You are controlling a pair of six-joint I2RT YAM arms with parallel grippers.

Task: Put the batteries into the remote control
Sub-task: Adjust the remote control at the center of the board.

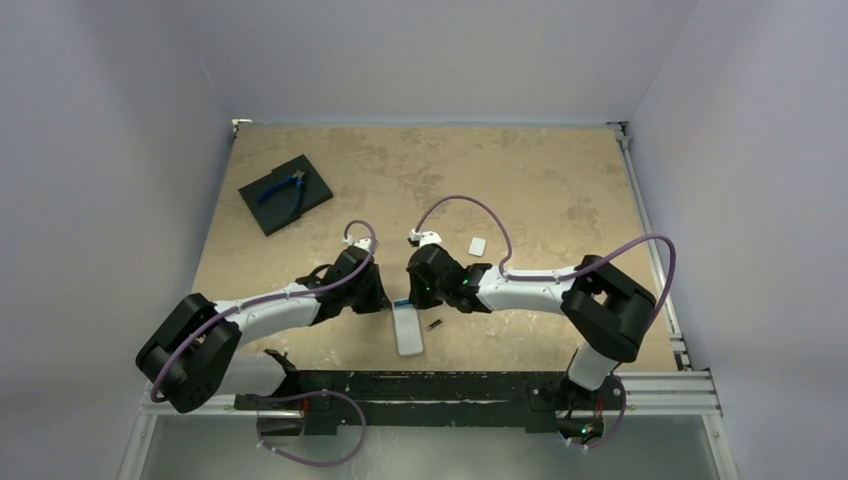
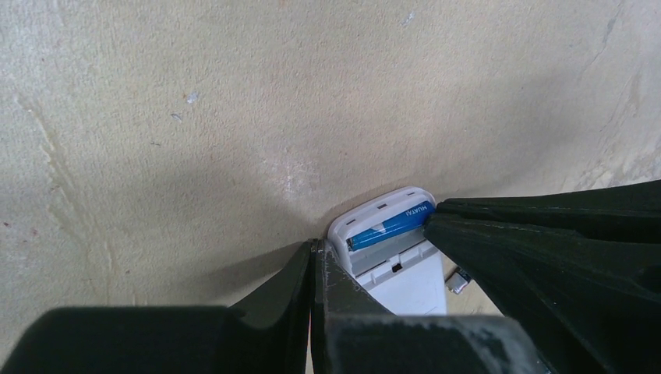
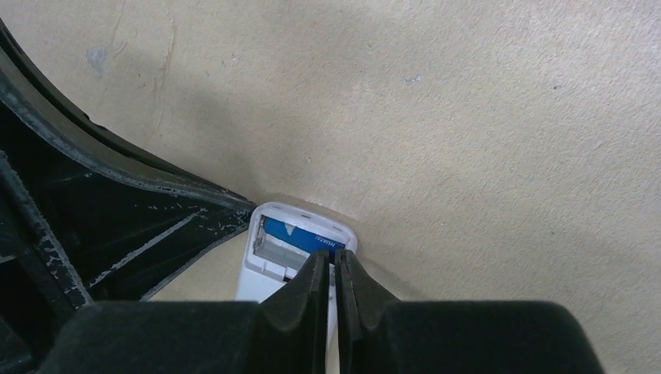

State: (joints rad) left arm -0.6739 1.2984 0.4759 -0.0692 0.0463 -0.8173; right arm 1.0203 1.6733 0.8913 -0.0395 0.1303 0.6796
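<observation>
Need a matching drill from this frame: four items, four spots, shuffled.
Items
1 blue battery
2 dark battery
3 pliers
4 small white piece

Spots
A on the black pad
B on the table, well away from the remote
C in the remote's open bay
D on the table right beside the remote

Pairs: 1-C, 2-D, 3-A, 4-B

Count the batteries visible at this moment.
2. The blue battery lies in the open compartment of the remote control; the dark battery lies on the table beside it. No others show.
</observation>
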